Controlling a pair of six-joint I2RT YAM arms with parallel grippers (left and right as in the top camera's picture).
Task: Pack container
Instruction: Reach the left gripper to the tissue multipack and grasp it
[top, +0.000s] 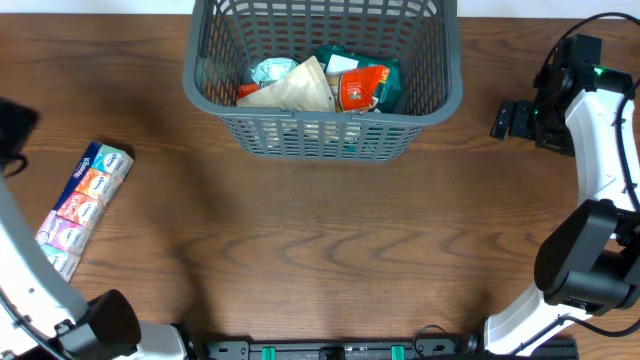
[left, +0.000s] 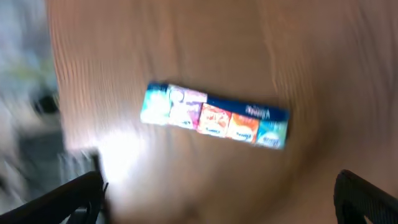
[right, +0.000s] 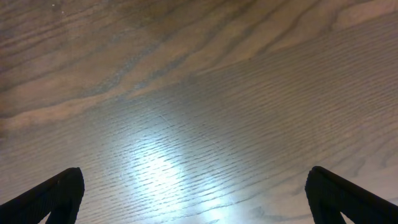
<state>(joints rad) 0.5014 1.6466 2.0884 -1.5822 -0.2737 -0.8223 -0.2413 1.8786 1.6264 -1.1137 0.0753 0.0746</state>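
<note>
left gripper (left: 221, 205) gaping above 1 tissue pack (left: 214, 116) | right gripper (right: 196, 199) gaping, empty | risk: off-centre pinch tilts long pack, snagging basket (top: 320, 110) rim

Upright dark grey lattice basket (top: 320, 135), far centre, several packets (top: 318, 85) heaped inside.

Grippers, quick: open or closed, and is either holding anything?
Left gripper: open, empty, fingers wide apart, with the tissue pack lying on the table in its view.
Right gripper: open, empty, over the table.
</note>
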